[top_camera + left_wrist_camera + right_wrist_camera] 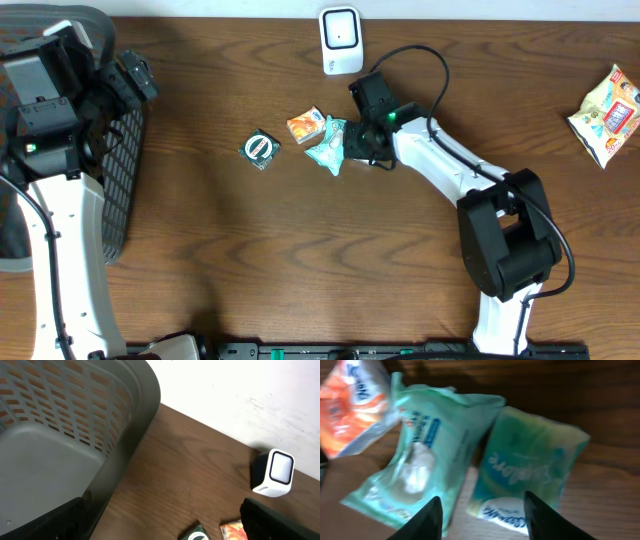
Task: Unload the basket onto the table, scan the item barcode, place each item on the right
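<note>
Three small packets lie together mid-table: an orange one (306, 125) (352, 405), a mint-green one (326, 150) (425, 455) and a teal-green one (530, 465). My right gripper (357, 140) (482, 520) hangs low over them. Its jaws stand part-way closed, the left fingertip over the mint-green packet and the right one over the near end of the teal-green packet. The white scanner (340, 40) (272, 474) stands at the table's back edge. My left gripper (135, 78) (165, 532) is wide open and empty over the basket's rim.
A grey slotted basket (125, 170) (125, 435) stands at the far left. A dark green packet with a round logo (260, 149) (197, 534) lies left of the orange one. A yellow snack bag (608, 115) lies at the far right.
</note>
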{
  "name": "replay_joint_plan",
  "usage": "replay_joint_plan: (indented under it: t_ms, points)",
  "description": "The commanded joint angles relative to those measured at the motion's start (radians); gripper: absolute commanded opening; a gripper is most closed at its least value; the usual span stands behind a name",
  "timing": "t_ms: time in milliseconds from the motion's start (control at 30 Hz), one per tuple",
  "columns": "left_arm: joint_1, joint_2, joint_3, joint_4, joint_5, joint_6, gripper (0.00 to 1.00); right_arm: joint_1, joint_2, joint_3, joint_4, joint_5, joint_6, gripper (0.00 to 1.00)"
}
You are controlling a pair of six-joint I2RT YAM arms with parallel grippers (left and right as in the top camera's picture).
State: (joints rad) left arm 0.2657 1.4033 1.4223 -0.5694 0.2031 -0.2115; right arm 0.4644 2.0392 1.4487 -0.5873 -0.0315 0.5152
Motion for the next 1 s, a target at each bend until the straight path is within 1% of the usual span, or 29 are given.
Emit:
replay_joint_plan:
  t_ms: [0,100,233,333,433,567,800,933,967]
  points:
    - [0.014,0.017,0.006,-0.022,-0.069,0.001,0.98,0.003,0.009,-0.046,0.044,0.085,0.009,0.49]
    - [0.014,0.017,0.006,-0.022,-0.069,0.001,0.98,0.000,0.009,-0.073,0.056,0.132,0.016,0.50]
    - [0.014,0.017,0.006,-0.022,-0.069,0.001,0.98,-0.009,0.009,-0.073,-0.005,0.272,0.049,0.50]
    - [0.014,0.017,0.006,-0.022,-0.069,0.001,0.98,-0.029,0.007,-0.064,-0.049,0.303,0.049,0.51]
    - [0.014,0.017,0.006,-0.022,-0.069,0.001,0.98,-0.054,0.002,-0.039,-0.101,0.288,0.044,0.52]
    - [0.013,0.017,0.006,-0.022,-0.069,0.001,0.98,-0.071,-0.010,0.008,-0.147,0.252,-0.005,0.56]
    - [0.014,0.017,0.006,-0.022,-0.069,0.001,0.98,-0.091,-0.012,0.038,-0.154,0.225,-0.008,0.56]
    - [0.014,0.017,0.006,-0.022,-0.069,0.001,0.98,-0.099,-0.008,0.033,-0.154,0.173,-0.008,0.52]
    - [0.014,0.017,0.006,-0.022,-0.069,0.001,0.98,-0.098,-0.006,0.032,-0.154,0.164,-0.008,0.49]
